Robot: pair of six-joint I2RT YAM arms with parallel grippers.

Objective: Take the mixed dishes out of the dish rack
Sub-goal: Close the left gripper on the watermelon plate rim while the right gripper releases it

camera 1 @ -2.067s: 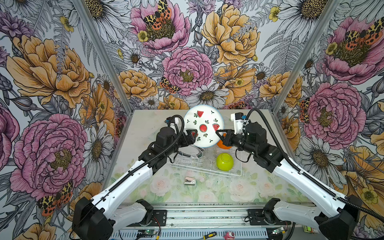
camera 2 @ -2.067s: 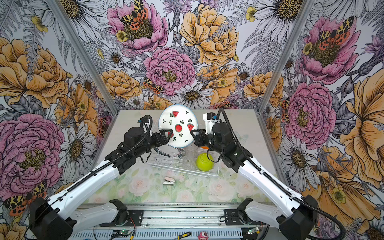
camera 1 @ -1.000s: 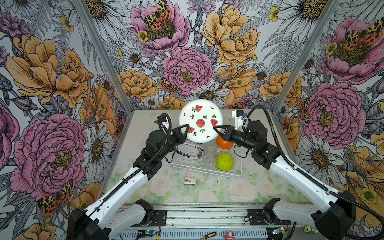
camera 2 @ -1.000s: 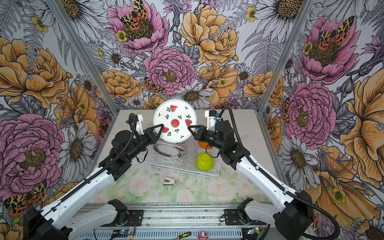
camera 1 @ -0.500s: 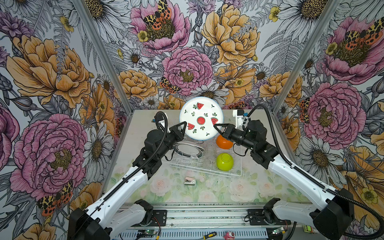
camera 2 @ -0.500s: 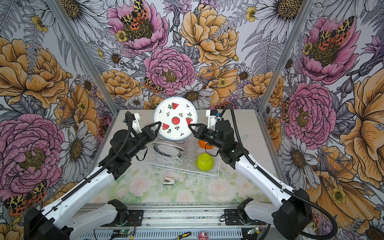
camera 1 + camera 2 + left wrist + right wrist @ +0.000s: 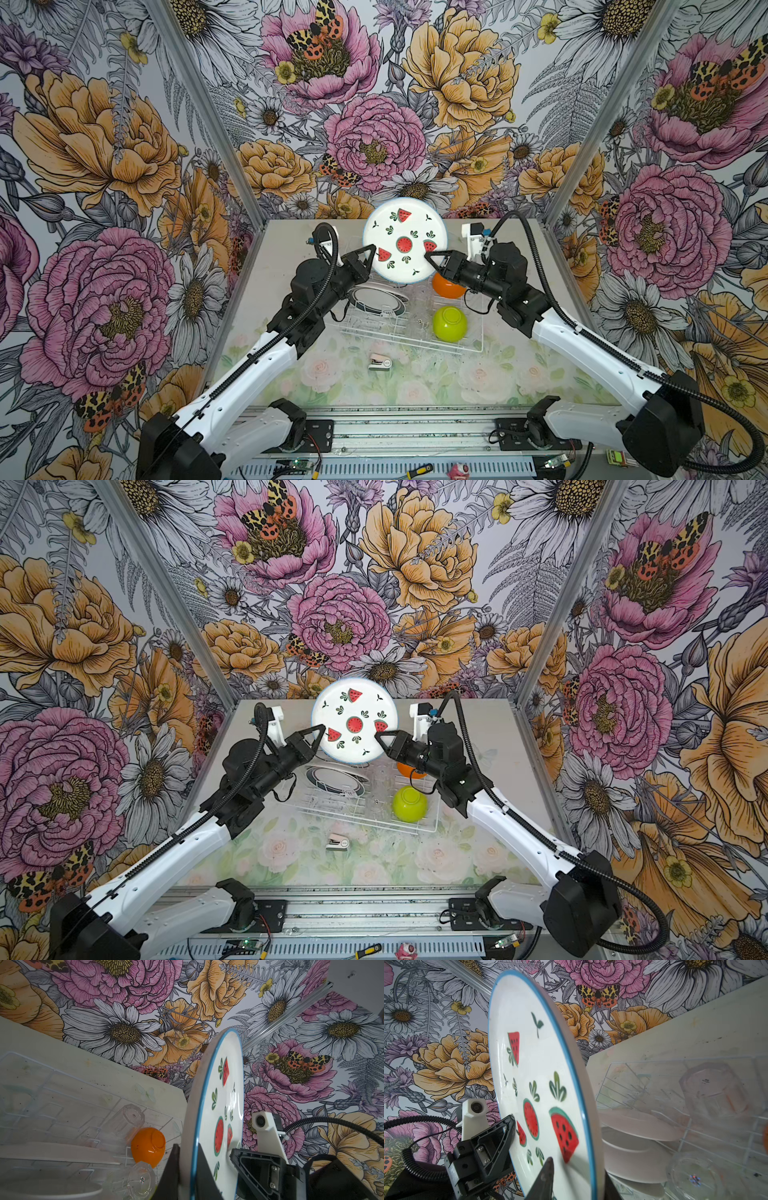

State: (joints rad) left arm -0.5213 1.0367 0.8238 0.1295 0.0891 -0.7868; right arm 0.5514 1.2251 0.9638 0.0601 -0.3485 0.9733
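Black fingers of the left gripper [image 7: 188,1169] are clenched on one edge of the watermelon plate [image 7: 405,241], one pad on the printed face and one on the plain back, as the left wrist view shows. That pinch is likely what carries the plate's weight. The right gripper [image 7: 429,257] straddles the opposite edge, with one of its fingers [image 7: 548,1169] in front of the face and the other behind. Whether they press the plate or stand slightly off it I cannot tell. Held from both sides, the plate stands nearly upright in the air, face toward the top cameras, above the far long edge of the dish rack [image 7: 415,342] and clear of its tines. I judge the rim grips were chosen because a plate slotted upright offers only its rim, and a second gripper steadies a wide disc that one narrow pinch could let swing. Below, two more plates [image 7: 376,299] lean in the rack's left half. The orange bowl [image 7: 446,286] sits base up at its far right corner and the lime-green bowl [image 7: 449,324] near its front right corner, with clear tumblers [image 7: 124,1120] lying between plates and bowls, so most of the unloading is not yet done. A small stapler-like object [image 7: 379,363] lies on the table just outside the rack's front edge.
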